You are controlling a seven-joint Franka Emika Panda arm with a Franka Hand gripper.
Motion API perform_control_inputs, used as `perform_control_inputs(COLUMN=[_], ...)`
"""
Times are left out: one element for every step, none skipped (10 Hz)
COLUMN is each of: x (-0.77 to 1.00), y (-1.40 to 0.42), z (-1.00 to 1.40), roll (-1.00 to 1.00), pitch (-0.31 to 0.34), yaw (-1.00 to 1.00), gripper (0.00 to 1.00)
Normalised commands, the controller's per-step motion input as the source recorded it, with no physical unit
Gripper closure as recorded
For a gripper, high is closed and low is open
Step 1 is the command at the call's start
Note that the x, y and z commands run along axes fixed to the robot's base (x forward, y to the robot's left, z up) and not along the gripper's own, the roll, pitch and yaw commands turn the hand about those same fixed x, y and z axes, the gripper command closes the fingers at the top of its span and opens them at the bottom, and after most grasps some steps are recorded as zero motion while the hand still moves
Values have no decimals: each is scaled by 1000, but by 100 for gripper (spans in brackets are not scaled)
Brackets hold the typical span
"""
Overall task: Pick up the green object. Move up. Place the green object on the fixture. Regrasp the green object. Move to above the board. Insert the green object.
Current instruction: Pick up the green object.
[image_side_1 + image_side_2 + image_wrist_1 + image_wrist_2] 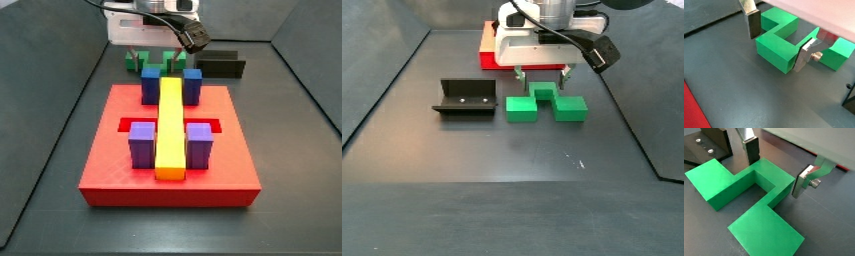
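The green object (776,49) (747,195) lies flat on the dark floor, a bright green stepped block. My gripper (779,41) (776,167) is open and lowered around its middle section, one finger (753,26) a small gap away on one side, the other finger (803,56) close against the opposite face. In a side view the gripper (543,76) hangs just over the green object (547,105), with the black fixture (465,97) standing beside it. The red board (118,172) fills the foreground of a side view, the green object (156,62) behind it.
On the board stand a long yellow bar (171,125), blue blocks (151,85) and purple blocks (140,145). The fixture (707,145) sits close to the green object. The board (484,45) lies behind the arm. Walls edge the dark floor.
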Motion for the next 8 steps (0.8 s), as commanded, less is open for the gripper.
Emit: perform_control_inputs(x=[0, 0, 0, 0, 0, 0, 0, 0], y=[31, 9, 0, 0, 0, 0, 0, 0], z=[0, -40, -23, -26, -31, 0, 0, 0], roll=[0, 40, 21, 0, 14, 0, 0, 0], pitch=[0, 0, 0, 0, 9, 0, 0, 0], yaw=[11, 14, 0, 0, 0, 0, 0, 0], gripper=[0, 0, 0, 0, 0, 0, 100, 100])
